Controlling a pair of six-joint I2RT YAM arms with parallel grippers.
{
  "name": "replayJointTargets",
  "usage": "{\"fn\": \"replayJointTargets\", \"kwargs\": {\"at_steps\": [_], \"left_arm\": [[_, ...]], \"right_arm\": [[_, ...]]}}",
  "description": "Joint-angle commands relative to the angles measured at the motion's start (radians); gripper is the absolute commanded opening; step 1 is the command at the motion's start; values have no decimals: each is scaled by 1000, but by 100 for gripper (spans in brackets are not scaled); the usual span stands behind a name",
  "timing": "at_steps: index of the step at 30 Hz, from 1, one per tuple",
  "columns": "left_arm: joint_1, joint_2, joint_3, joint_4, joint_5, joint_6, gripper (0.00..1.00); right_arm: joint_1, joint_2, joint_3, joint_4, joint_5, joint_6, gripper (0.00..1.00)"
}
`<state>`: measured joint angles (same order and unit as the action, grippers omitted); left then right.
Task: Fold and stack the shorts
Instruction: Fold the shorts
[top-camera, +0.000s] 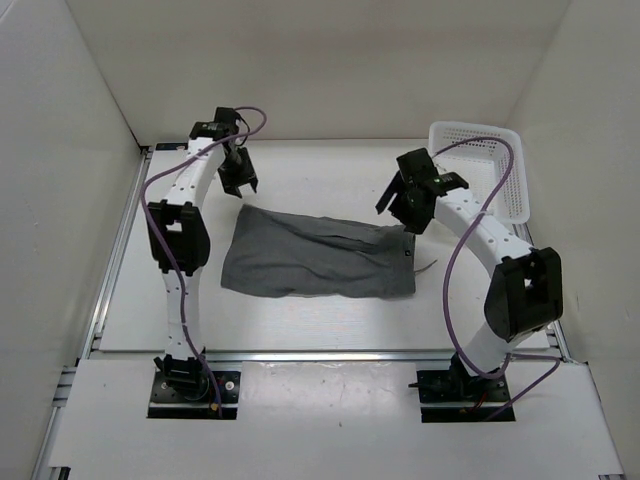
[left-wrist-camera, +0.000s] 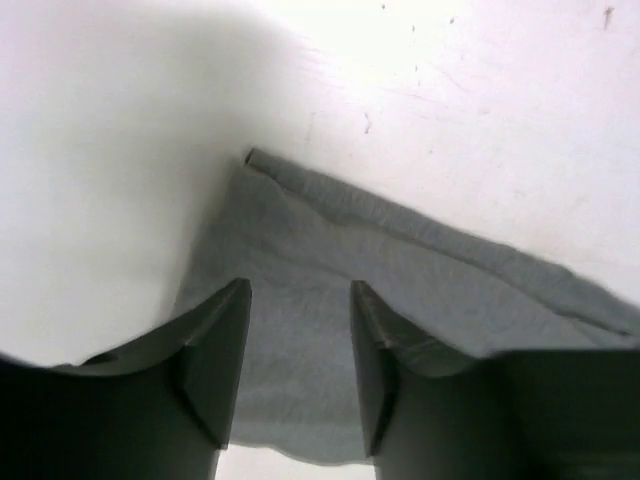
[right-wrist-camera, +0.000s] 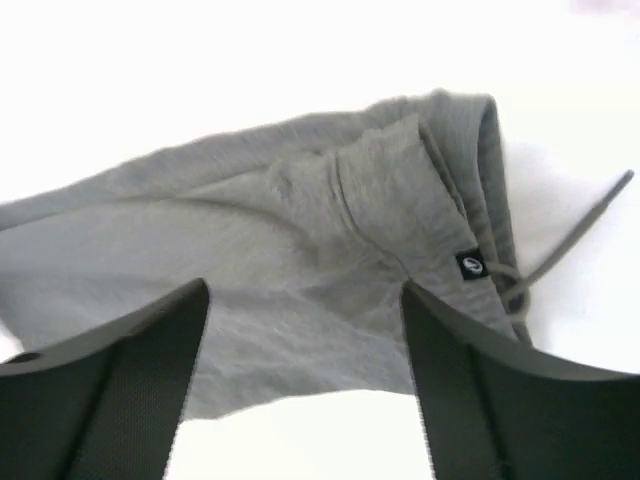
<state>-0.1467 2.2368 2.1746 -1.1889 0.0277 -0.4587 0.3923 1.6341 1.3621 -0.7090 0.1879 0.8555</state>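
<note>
Left pincer (left-wrist-camera: 300, 290): fingers stood moderately apart with nothing between them but a view of grey cloth below.
Right pincer (right-wrist-camera: 305, 290): spread wide and empty, held over the waistband end of the cloth.
Shorts (top-camera: 320, 258): lay flat in the middle of the worktop (top-camera: 330, 170) as a long grey rectangle, with the waistband toward the right arm and the leg hems toward the left arm.
Left wrist view alone: showed a hemmed corner of the fabric lying smooth just beyond the fingers.
Right wrist view alone: showed the bunched waistband, a small black tag (right-wrist-camera: 471, 265) sewn near it, and the drawstring (right-wrist-camera: 590, 220) trailing off onto the bare surface.
Top view alone: showed both pincers at opposite ends of the shorts, the left by the far left corner and the right at the far right corner.
Basket (top-camera: 480, 165): a white mesh one sat at the far right, well apart from the shorts.
</note>
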Motion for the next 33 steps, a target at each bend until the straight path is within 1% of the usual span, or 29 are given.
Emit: {"fn": "replayJointTargets", "kwargs": {"at_steps": [1, 2, 5, 7, 8, 9, 10, 11, 12, 13, 14, 16, 17, 21, 24, 27, 32, 33], "left_arm": [[-37, 98, 103, -112, 9, 22, 58], [-47, 89, 85, -112, -18, 22, 71], [-47, 2, -19, -49, -41, 12, 72], [-37, -66, -79, -23, -54, 3, 72], [-37, -92, -108, -11, -54, 3, 72], [-37, -118, -139, 3, -54, 3, 65], [-37, -173, -174, 33, -54, 3, 60], [-47, -198, -246, 47, -54, -7, 52], [-47, -221, -281, 61, -54, -18, 38], [-47, -258, -314, 74, -45, -18, 31], [-47, -270, -369, 83, -45, -29, 25], [-47, -292, -415, 97, -45, -29, 17], [-47, -305, -435, 106, -45, -38, 13], [-47, -328, -521, 124, -45, -38, 12], [-47, -329, -539, 124, -54, -38, 12], [-47, -338, -549, 124, -66, -38, 12], [-47, -338, -526, 124, -66, -38, 12], [-47, -329, -513, 124, -66, -38, 12]], "right_arm": [[3, -13, 71, -38, 80, -19, 84], [20, -26, 48, -38, 114, -19, 84], [43, -75, -12, -38, 154, -19, 85], [82, -88, -37, -38, 189, -41, 57], [91, -88, -37, -38, 189, -52, 37], [109, -74, -50, -29, 189, -64, 11], [118, -63, -51, -20, 189, -96, 4], [118, -28, -51, -20, 189, -111, 0], [132, -10, -38, -20, 189, -111, 0], [132, 28, -29, -20, 189, -121, 0], [132, 49, -29, -20, 189, -121, 0], [132, 91, 3, -20, 240, -130, 0], [132, 139, 17, -29, 266, -130, 0], [111, 291, 89, -101, 433, -98, 0], [88, 346, 112, -113, 444, -98, 0], [88, 357, 121, -139, 455, -98, 0], [88, 172, 78, -139, 446, -98, 0], [88, 117, 78, -139, 446, -111, 2]]}}
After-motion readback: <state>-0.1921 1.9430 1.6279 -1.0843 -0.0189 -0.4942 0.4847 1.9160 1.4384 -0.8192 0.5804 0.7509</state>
